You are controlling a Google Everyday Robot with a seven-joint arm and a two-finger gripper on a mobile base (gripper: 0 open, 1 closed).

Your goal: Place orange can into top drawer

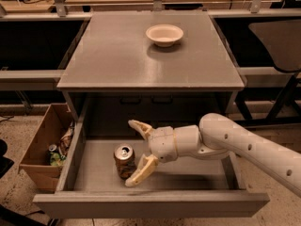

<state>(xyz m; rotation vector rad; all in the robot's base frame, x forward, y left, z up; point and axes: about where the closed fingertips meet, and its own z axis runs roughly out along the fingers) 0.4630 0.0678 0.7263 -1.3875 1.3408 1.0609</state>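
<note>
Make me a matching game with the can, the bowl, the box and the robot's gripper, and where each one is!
Things:
1 orange can
2 bowl
3 cardboard box
4 gripper

Places:
A on the floor beside the cabinet
B open, reaching into the drawer, beside the can
C standing upright in the top drawer
D on the cabinet top

Pairs: 1-C, 2-D, 3-A, 4-B

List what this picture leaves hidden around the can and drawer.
Camera view: orange can label's right side, behind the open gripper beside it; contact unclear.
top drawer floor at right, under the arm.
cardboard box contents, too small.
Arm's base, cut off by right edge.
</note>
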